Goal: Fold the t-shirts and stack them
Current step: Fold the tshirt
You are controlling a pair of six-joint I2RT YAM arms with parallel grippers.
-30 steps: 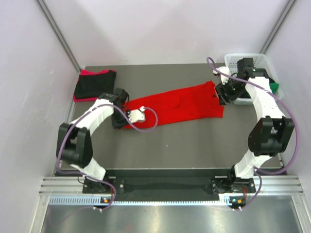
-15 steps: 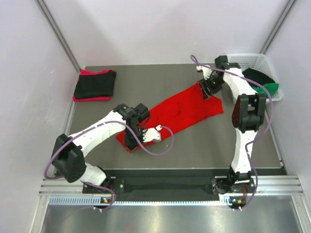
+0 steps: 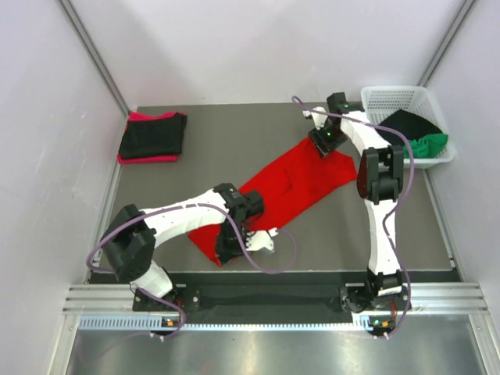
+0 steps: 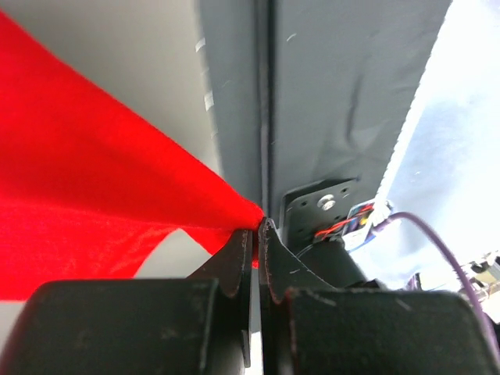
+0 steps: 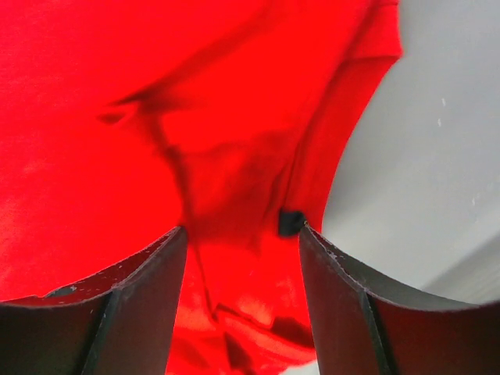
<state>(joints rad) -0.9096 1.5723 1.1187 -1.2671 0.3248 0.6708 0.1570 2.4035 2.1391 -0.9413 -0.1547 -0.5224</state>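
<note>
Since earlier frame: left gripper (image 4: 255, 230) has dragged near corner of red shirt (image 3: 301, 176) toward near edge of table (image 3: 234, 133); shirt now lies diagonal. Jaws pressed together, pinching thin fold of red cloth. Right gripper (image 5: 241, 230) has shifted off basket (image 3: 398, 95) side to far end of shirt; fingers spread over cloth, nothing pinched.

Step, as I read it: spreading shirt flat before fold. Next move calls for left to open and let go of its corner.

Folded stack (image 3: 152, 137) sits far left. Black shirt (image 3: 406, 123) and green shirt (image 3: 432, 143) wait in basket. No readable writing.
</note>
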